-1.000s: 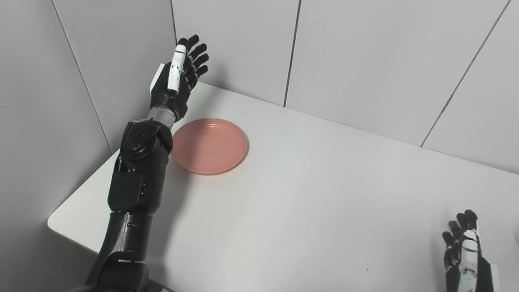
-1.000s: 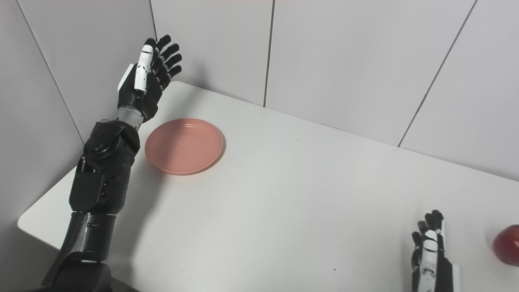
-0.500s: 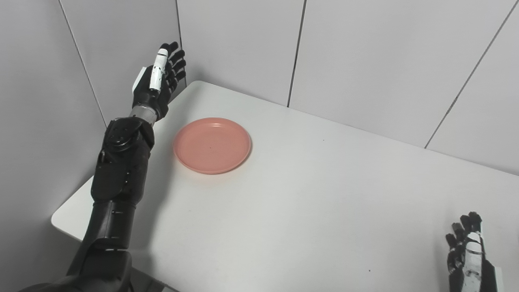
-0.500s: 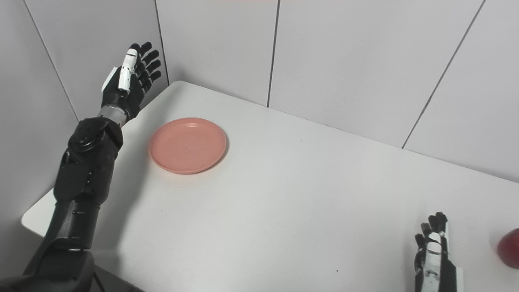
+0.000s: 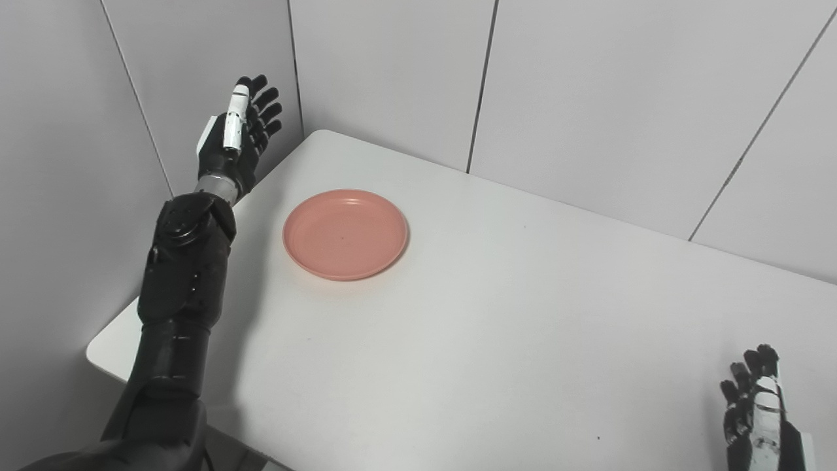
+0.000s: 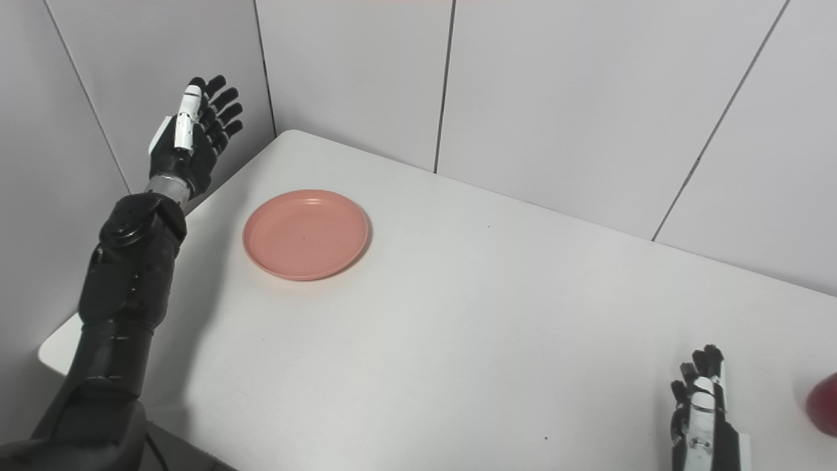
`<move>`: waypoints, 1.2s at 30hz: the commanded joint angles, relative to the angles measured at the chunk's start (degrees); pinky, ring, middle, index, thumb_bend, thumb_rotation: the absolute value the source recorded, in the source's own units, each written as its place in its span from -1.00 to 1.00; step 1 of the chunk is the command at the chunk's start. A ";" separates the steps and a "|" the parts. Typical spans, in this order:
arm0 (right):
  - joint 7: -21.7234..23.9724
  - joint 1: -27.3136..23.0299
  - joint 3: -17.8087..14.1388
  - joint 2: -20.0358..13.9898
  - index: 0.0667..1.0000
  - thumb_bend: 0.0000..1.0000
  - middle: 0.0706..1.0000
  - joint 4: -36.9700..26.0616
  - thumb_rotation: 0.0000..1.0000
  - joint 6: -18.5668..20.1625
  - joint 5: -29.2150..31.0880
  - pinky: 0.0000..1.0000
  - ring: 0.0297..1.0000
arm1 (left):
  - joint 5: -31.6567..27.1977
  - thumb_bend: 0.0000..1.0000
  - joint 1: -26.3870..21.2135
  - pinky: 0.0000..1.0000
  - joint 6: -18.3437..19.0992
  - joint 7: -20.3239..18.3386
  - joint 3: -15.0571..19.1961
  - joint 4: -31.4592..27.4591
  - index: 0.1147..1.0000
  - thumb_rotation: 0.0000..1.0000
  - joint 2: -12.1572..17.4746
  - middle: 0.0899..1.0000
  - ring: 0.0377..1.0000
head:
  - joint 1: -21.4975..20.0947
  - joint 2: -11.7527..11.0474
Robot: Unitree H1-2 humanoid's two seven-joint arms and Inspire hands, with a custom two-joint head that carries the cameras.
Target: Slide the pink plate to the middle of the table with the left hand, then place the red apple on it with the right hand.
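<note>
The pink plate (image 5: 345, 233) lies flat on the white table (image 5: 497, 327), toward its far left corner. My left hand (image 5: 237, 137) is raised off the table's left edge, to the left of the plate and apart from it, open with fingers spread and empty. Low at the right front, my right hand (image 6: 701, 412) is open and holds nothing. Only a sliver of the red apple (image 6: 824, 404) shows at the right edge of the right eye view, just right of the right hand; the left eye view does not show it.
Grey panelled walls (image 5: 588, 98) close in the table at the back and on the left, close beside the left hand. The table's left front corner (image 5: 98, 350) is near my left forearm.
My left arm has swung leftward, off the plate's left rim and out past the table edge. The right hand has barely moved. The view has shifted slightly.
</note>
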 commanded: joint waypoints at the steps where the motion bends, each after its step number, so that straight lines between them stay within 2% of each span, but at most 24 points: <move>1: 0.03 -1.05 -0.41 0.01 0.99 -0.88 1.00 -2.45 1.00 0.00 0.43 1.00 1.00 | -0.14 -0.35 -1.18 0.92 -3.05 -0.63 0.44 0.12 0.85 1.00 2.02 0.88 0.90 | -0.03 0.01; 8: -0.05 -1.07 -0.50 0.18 1.00 -0.89 1.00 -3.04 1.00 0.58 0.41 1.00 1.00 | -0.44 -0.23 -0.46 0.90 -3.64 -0.11 0.41 1.60 0.80 1.00 1.61 0.84 0.87 | 0.05 0.04; 15: 0.01 -1.05 -0.50 0.21 1.00 -0.88 1.00 -3.18 1.00 0.30 0.32 1.00 1.00 | -2.60 -0.28 -0.77 0.88 -2.89 -0.97 1.22 4.67 0.81 1.00 1.51 0.84 0.86 | 0.05 0.17; 24: 0.09 -0.97 -0.53 0.29 0.99 -0.89 1.00 -3.56 1.00 0.67 0.53 1.00 1.00 | -2.05 -0.34 -0.67 0.83 -5.76 -2.48 0.71 9.71 0.75 1.00 2.29 0.78 0.79 | -0.02 0.35; 30: 0.14 -0.88 -0.25 0.21 1.00 -0.90 1.00 -4.01 1.00 1.24 0.13 1.00 1.00 | -2.43 -0.34 -0.80 0.79 -6.40 -2.65 1.10 11.37 0.71 1.00 2.19 0.74 0.76 | -0.01 0.40; 36: 0.13 -0.91 -0.20 0.24 1.00 -0.92 1.00 -4.15 1.00 1.59 0.09 1.00 1.00 | -2.20 -0.34 -0.54 0.81 -6.74 -3.67 0.51 12.40 0.74 1.00 2.20 0.79 0.79 | -0.10 0.35</move>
